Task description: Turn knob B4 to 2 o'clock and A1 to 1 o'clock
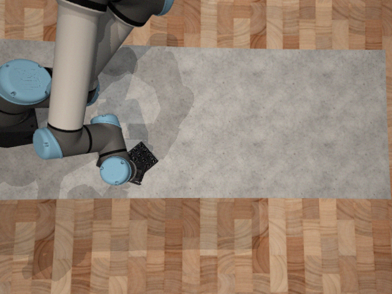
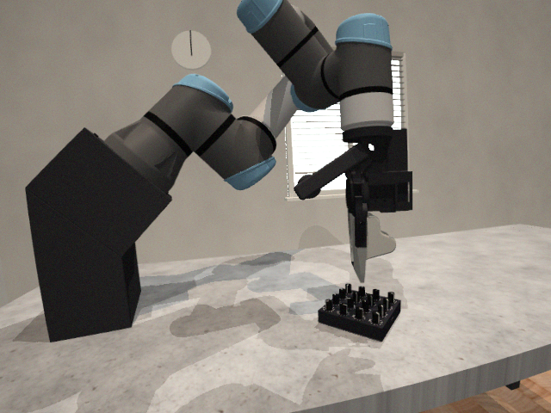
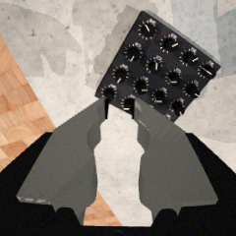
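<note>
Right now my gripper [image 2: 361, 279] hangs point-down just above the knob box [image 2: 359, 321], which sits on the grey table [image 2: 467, 284] at lower centre-right of the exterior view. Its jaws are drawn nearly together with only a slim gap and pinch nothing; I judge that narrow gap is kept so the tips can drop over one small knob without brushing its neighbours. In the wrist view the two grey fingers rise from the bottom of the frame, and their tips end at the near corner of the box, which lies turned diamond-wise in the upper right. The knob nearest the tips [image 3: 129, 103] sits almost between them, though I cannot tell its row and number from here. Seen from the top, the box [image 1: 146, 156] lies left of centre, half hidden under the blue-capped wrist [image 1: 115, 169], held vertical so a wrist roll would turn a knob
</note>
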`<action>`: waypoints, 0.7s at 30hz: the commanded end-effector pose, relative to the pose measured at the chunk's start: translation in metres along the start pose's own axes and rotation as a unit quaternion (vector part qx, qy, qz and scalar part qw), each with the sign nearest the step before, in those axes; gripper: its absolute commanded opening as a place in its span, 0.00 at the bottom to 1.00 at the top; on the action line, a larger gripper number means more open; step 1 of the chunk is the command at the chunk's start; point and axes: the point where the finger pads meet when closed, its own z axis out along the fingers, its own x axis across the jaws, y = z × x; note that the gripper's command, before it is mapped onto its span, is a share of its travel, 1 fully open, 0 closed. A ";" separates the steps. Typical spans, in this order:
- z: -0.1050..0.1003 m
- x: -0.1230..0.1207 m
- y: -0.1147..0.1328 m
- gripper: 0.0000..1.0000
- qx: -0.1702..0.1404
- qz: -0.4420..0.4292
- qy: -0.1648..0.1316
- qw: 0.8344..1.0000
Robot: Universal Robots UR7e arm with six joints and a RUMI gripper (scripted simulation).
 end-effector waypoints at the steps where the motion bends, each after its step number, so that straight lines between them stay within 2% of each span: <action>1: 0.002 0.000 0.000 0.11 0.000 0.000 0.000 1.000; 21: 0.022 0.000 0.000 0.11 0.000 0.000 0.000 1.000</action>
